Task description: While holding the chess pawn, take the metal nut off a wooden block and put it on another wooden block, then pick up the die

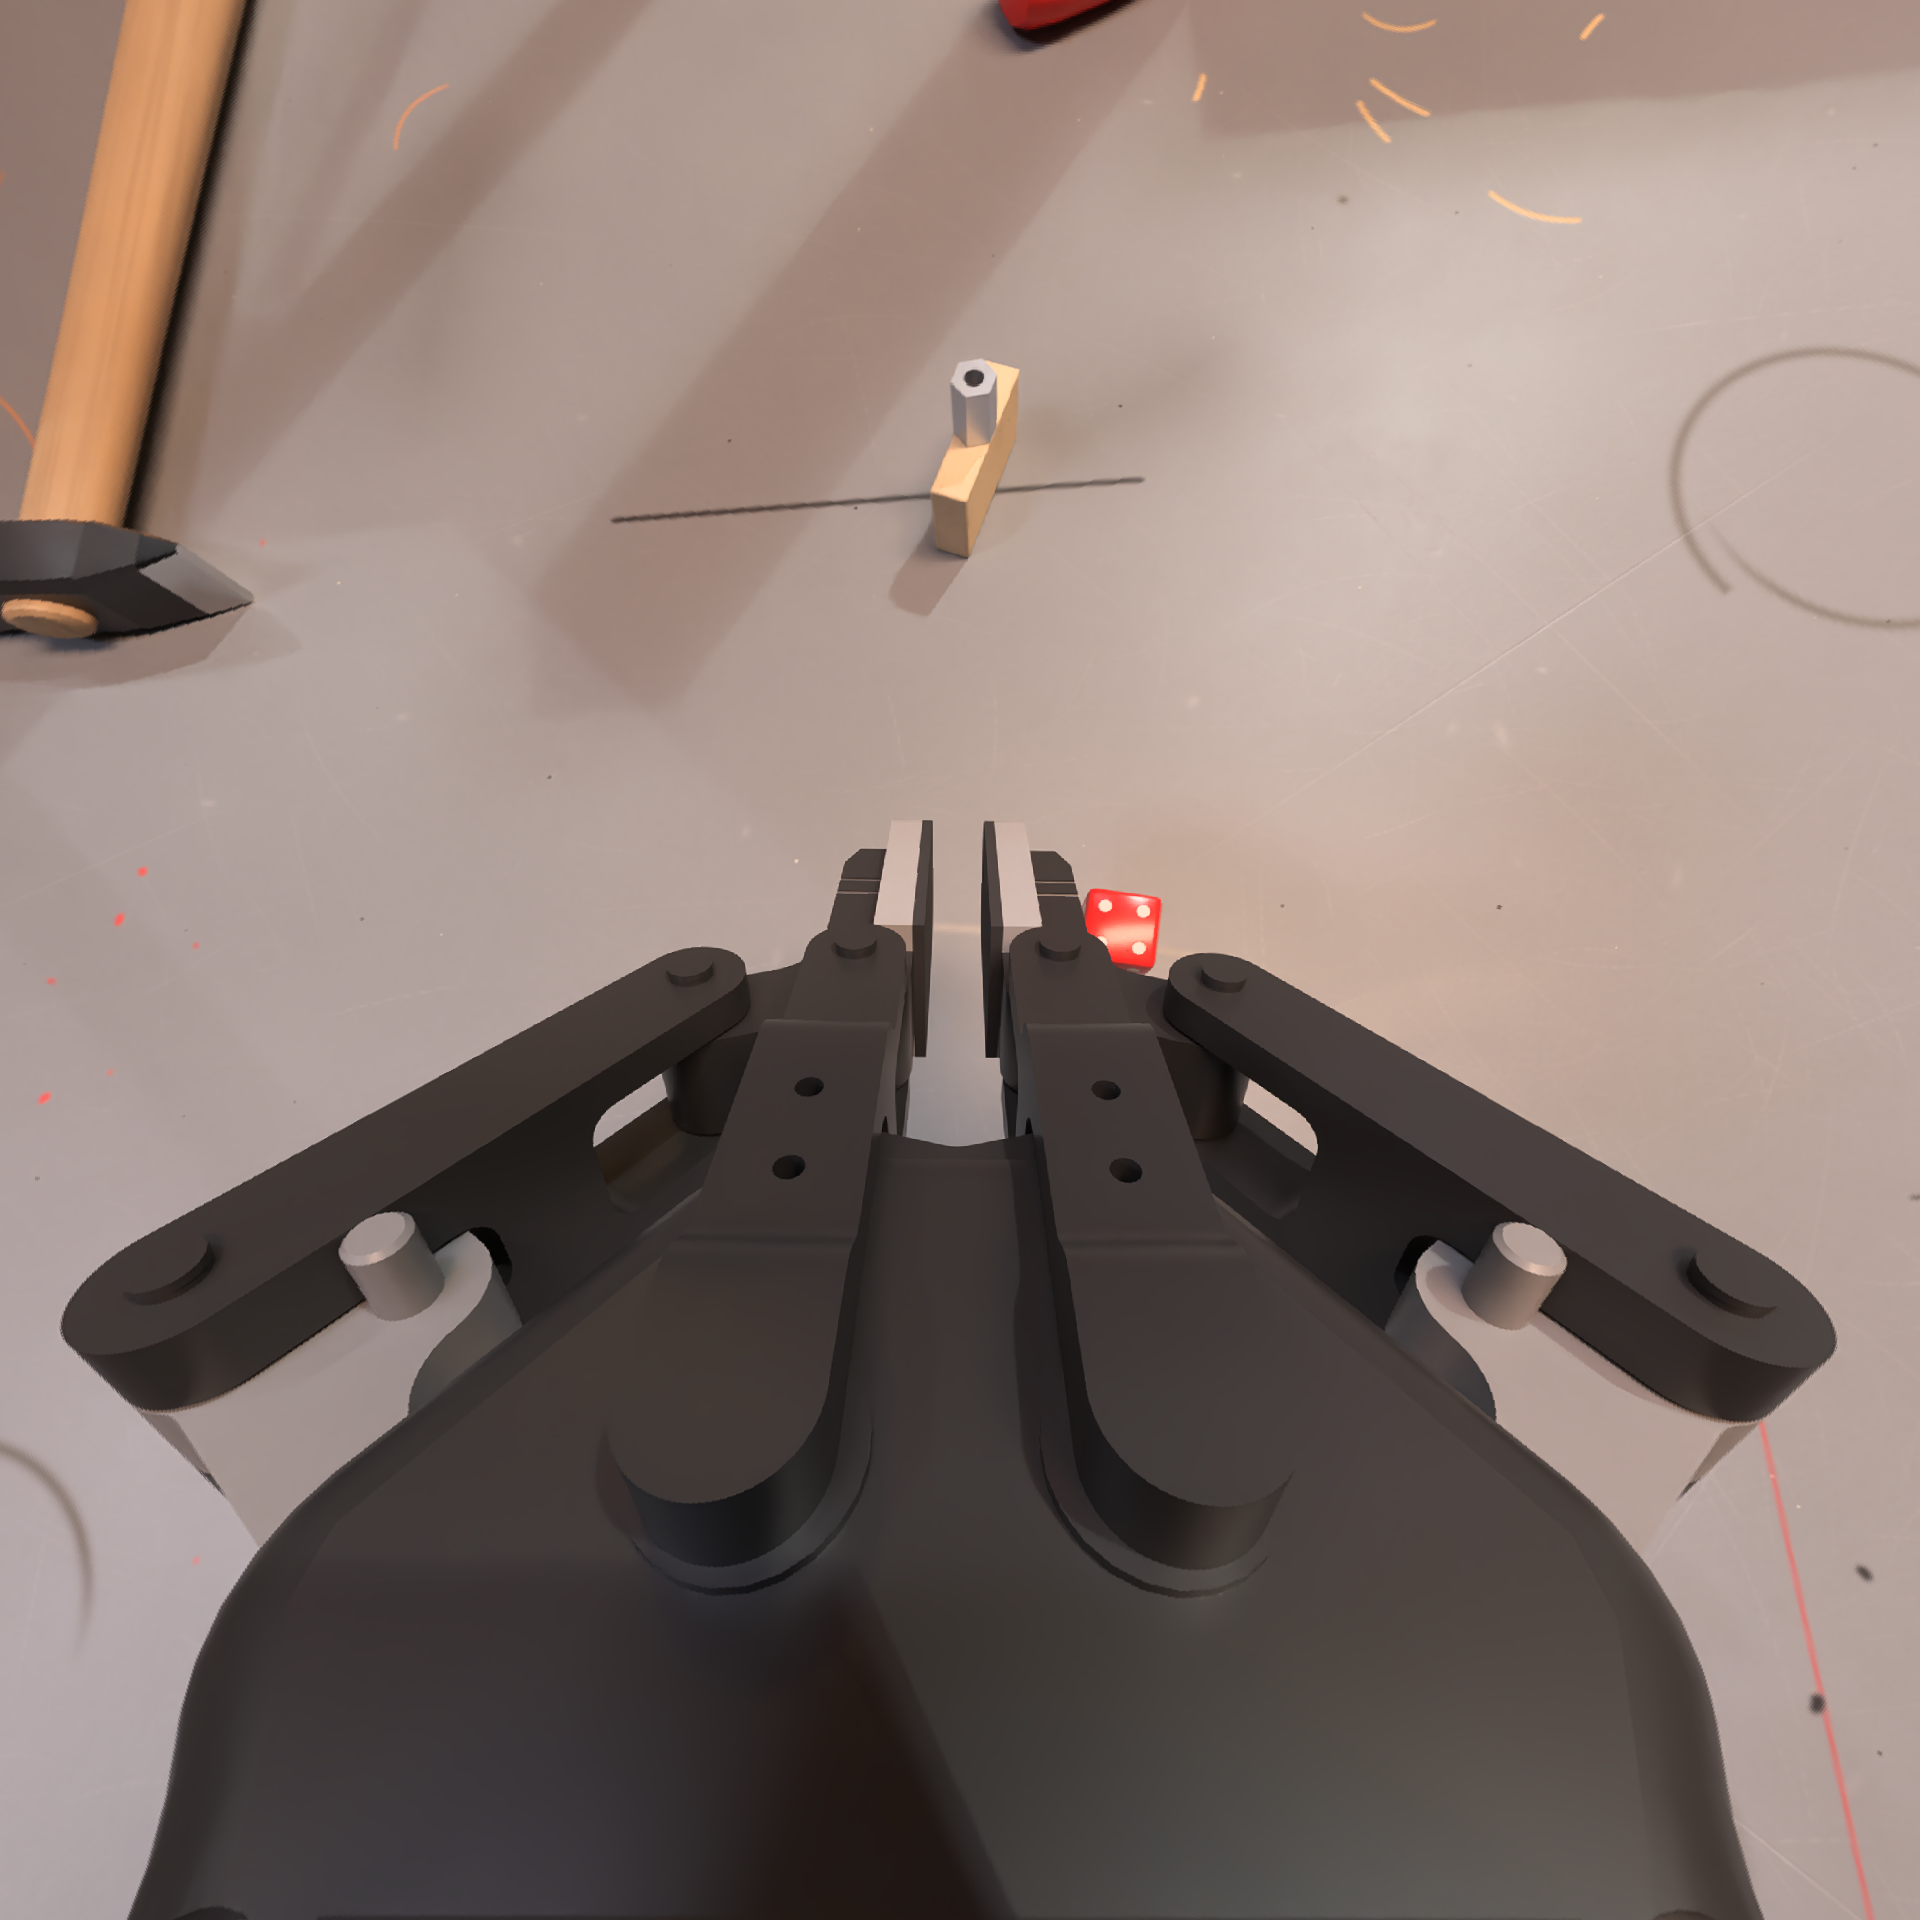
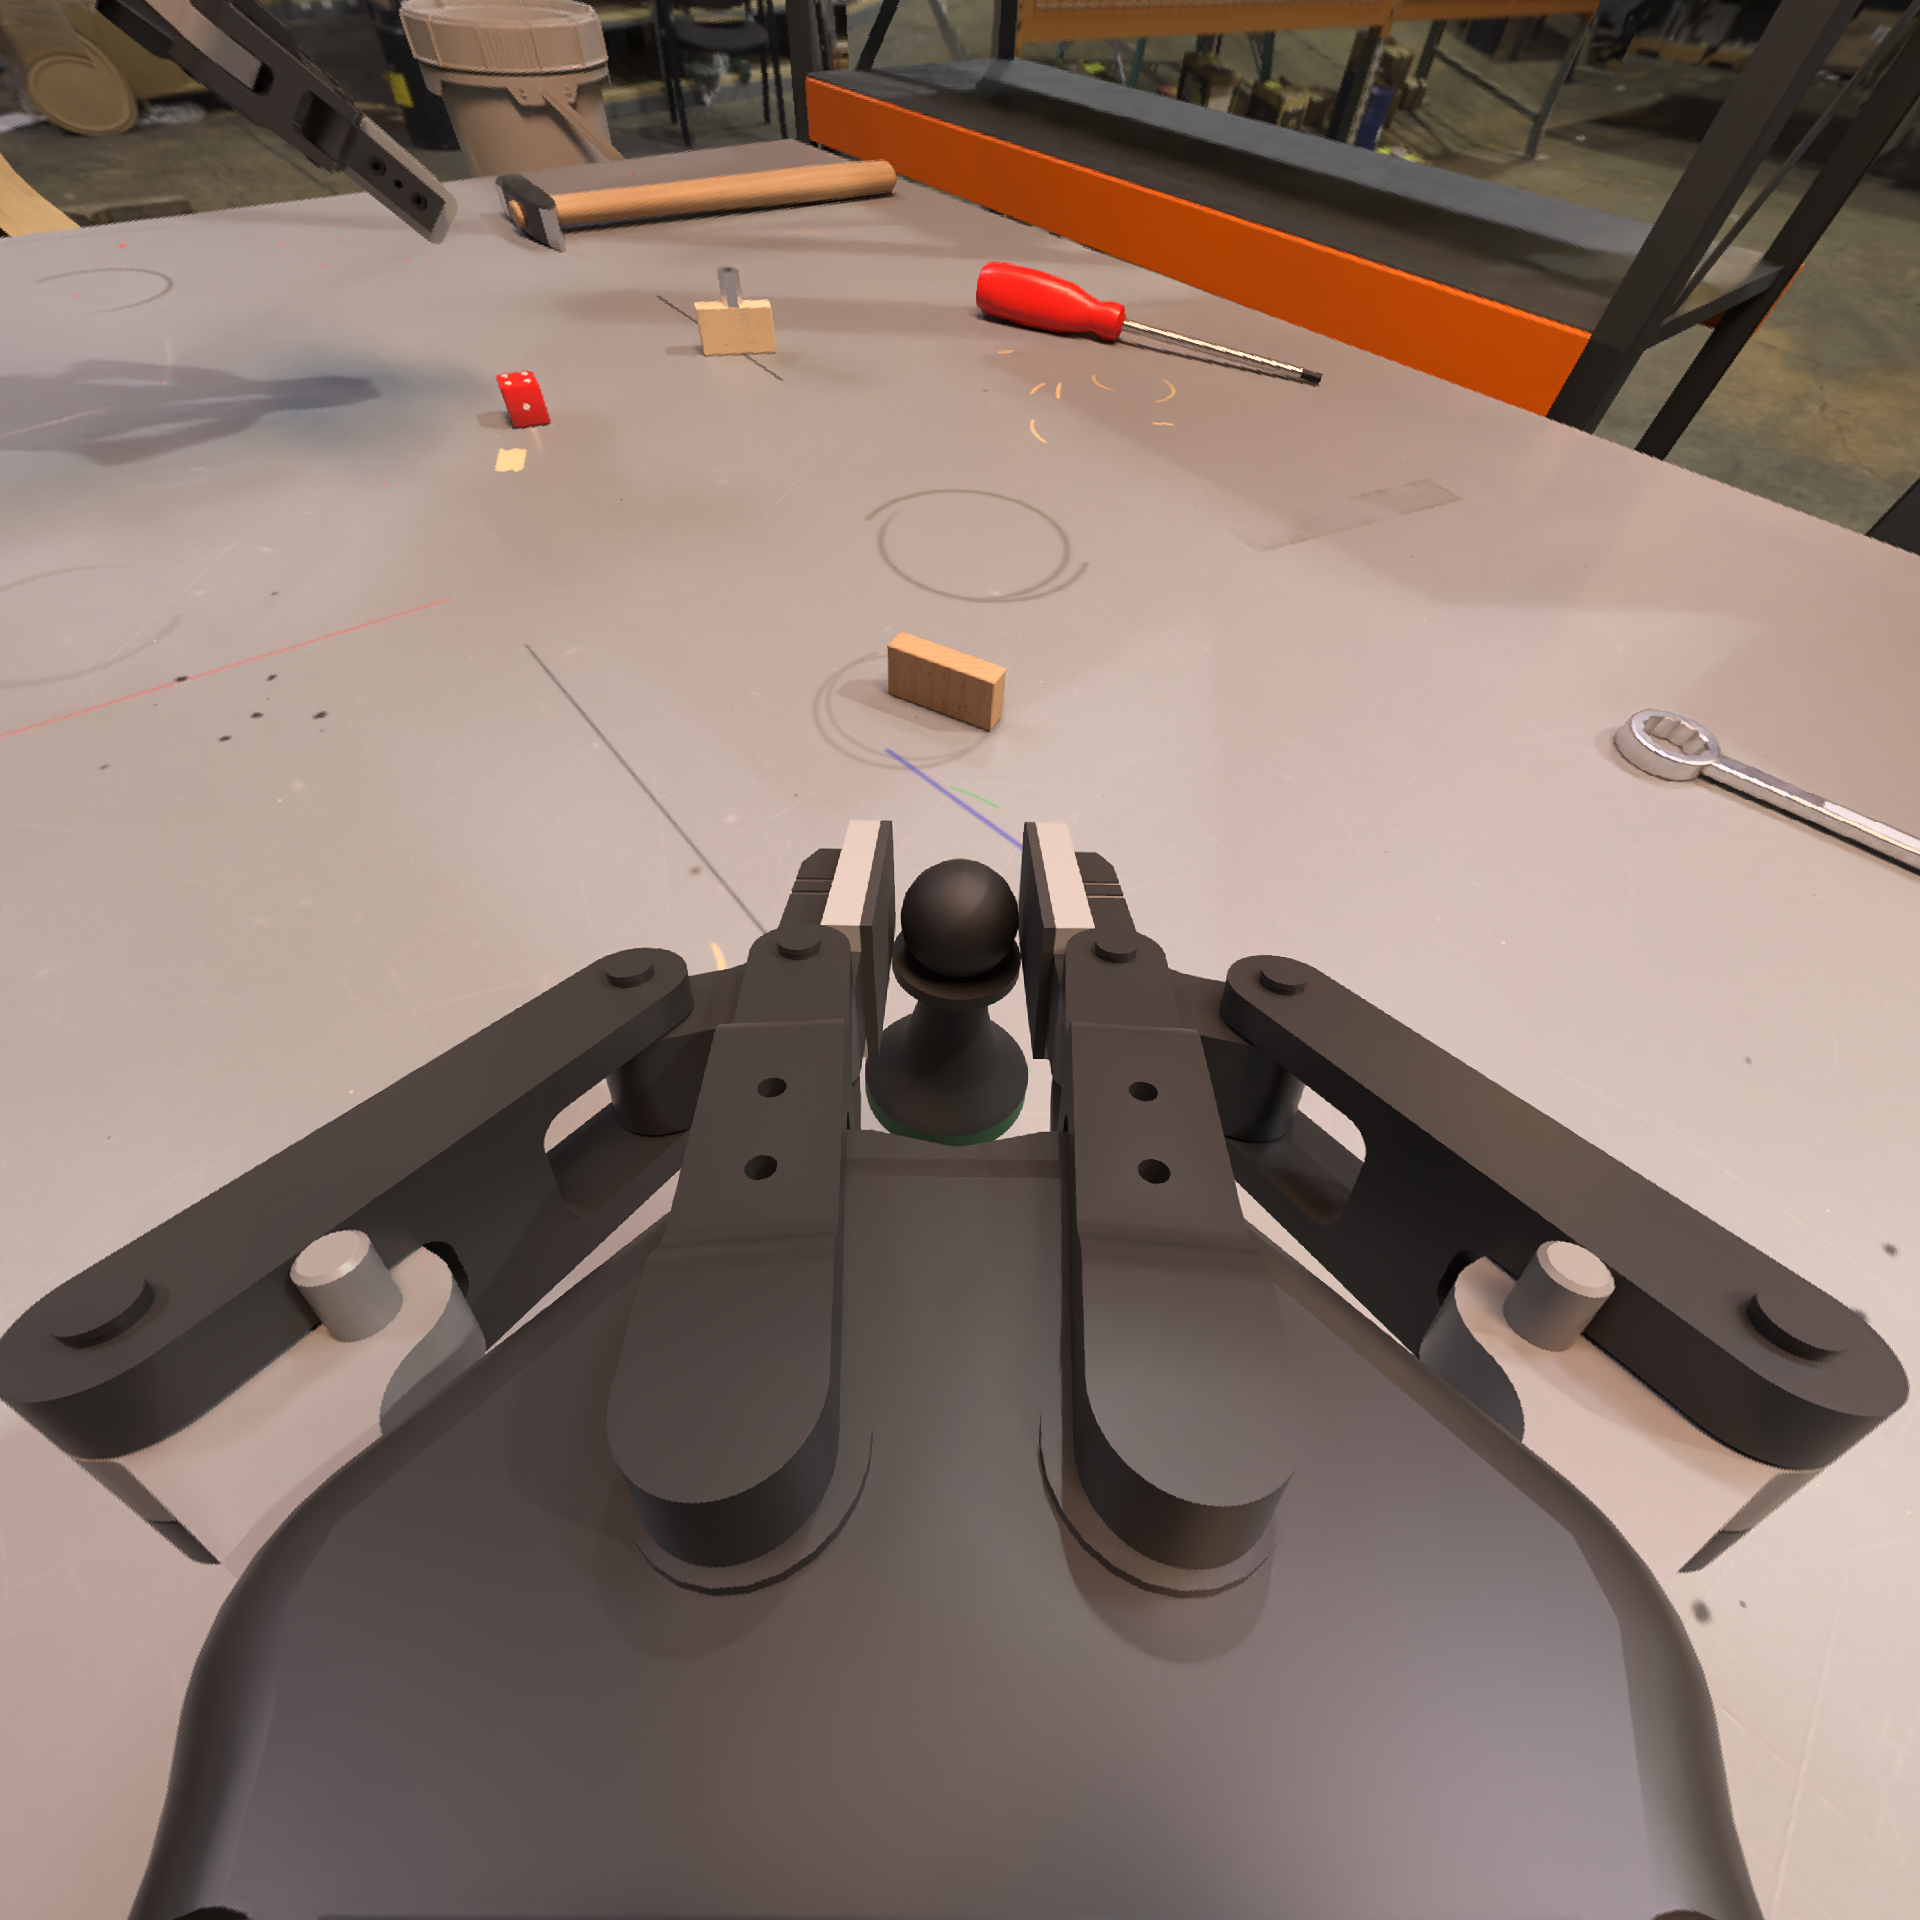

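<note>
My right gripper is shut on the head of a black chess pawn and holds it above the table. A bare wooden block lies just ahead of it. Farther off, a grey metal nut stands upright on a second wooden block; both show in the left wrist view, nut on block. A red die lies on the table, just right of my left fingers. My left gripper is empty, its pads nearly together, raised above the table.
A wooden-handled hammer lies at the table's far edge, left in the left wrist view. A red screwdriver lies right of the nut's block. A steel wrench lies at the right. An orange shelf and a bucket stand beyond.
</note>
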Controlling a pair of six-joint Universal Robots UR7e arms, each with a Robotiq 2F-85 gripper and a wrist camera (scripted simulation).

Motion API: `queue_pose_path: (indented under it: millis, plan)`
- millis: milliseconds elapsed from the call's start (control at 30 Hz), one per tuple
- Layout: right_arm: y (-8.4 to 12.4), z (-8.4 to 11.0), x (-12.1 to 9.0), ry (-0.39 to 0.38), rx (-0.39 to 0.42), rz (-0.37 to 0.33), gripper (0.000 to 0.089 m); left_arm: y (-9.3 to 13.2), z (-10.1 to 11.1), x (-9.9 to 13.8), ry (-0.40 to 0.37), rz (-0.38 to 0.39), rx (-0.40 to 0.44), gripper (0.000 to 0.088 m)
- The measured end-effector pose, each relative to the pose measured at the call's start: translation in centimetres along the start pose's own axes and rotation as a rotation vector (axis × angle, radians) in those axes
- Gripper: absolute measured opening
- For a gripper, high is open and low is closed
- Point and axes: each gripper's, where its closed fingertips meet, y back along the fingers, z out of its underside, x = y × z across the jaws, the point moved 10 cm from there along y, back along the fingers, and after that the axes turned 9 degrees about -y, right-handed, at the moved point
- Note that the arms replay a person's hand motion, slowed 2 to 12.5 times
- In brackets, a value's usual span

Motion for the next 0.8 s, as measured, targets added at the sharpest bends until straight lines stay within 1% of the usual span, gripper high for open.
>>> queue_pose_path:
  millis: [567, 800]
  plan:
    - [0.1, 0.0, 0.3, -0.006, 0.003, 0.023, 0.0221, 1.1, 1.5, -2.0, 0.029, -0.045, -0.008, 0.0083]
    - [0.2, 0.0, 0.4, -0.013, 0.009, 0.020, 0.0221, 1.4, 2.0, -2.6, 0.039, -0.064, -0.011, 0.0082]
